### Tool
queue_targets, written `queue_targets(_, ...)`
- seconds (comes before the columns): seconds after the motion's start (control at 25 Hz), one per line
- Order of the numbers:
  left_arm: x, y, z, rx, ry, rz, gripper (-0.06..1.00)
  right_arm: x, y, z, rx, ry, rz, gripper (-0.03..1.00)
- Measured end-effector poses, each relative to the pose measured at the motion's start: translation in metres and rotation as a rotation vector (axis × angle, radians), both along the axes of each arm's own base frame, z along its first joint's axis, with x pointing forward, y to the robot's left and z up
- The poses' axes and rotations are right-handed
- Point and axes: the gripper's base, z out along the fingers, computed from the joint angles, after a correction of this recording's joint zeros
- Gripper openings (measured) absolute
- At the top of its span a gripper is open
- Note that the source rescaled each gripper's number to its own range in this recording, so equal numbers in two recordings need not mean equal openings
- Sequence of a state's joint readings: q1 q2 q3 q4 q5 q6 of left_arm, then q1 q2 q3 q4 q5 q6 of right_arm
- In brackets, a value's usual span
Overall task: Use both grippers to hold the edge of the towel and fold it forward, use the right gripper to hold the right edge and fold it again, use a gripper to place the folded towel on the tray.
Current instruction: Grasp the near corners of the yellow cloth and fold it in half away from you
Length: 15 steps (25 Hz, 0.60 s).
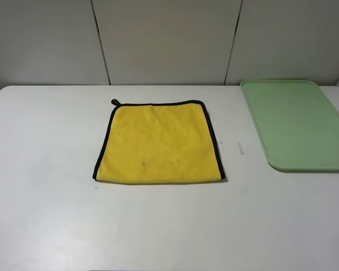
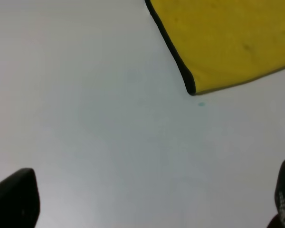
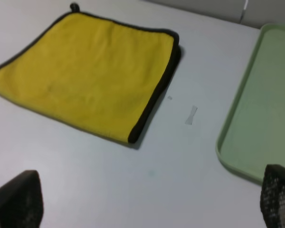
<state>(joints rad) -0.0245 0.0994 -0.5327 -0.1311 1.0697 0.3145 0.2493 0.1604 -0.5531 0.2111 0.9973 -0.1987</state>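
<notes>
Flat at the centre of the white table [image 1: 45, 197]: a yellow towel [image 1: 160, 144], trimmed in black along the far, left and right sides, plain yellow along the near side at 6 o'clock. Along the right side, two black trims close together, as of two layers lying one on the other. At the 11 o'clock corner, a small black loop [image 1: 115, 102]. Toward 2 o'clock from the towel and well apart from it, a pale green tray [image 1: 299, 124], running out past the right edge of the high view. Between the two, at 3 o'clock from the towel, a small pale scrap [image 1: 241, 148] on the tabletop. Grippers visible in the wrist views only. Left gripper [image 2: 149, 199]: spread wide, one dark fingertip [image 2: 14, 199] near each side of the picture, holding nothing, over bare table, apart from the towel's near left corner, with a tiny teal speck [image 2: 201, 104] just beside that corner. Right gripper [image 3: 147, 202]: likewise wide open and empty, over bare table, with the towel's right side and the tray's near left corner both ahead of it. Towel touched by neither gripper.
</notes>
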Motion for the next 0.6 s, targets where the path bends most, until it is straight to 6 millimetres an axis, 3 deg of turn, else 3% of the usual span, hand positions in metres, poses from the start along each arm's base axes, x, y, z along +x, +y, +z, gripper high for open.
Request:
queue_targets(0.32,0.032,-0.004,0.026,0.132,0.099,-0.217,1.00,0.050,0.016,0.027,-0.168,0.067,0.144,1.00)
queue_targets(0.4,0.043,-0.008,0.026,0.182,0.137,-0.315,1.00,0.070,0.025,0.032,-0.185,0.113,0.197,1.00)
queue_targets(0.6,0.071,-0.020,0.018,0.317,0.220,-0.541,1.00,0.100,0.037,0.025,-0.229,0.181,0.302,1.00)
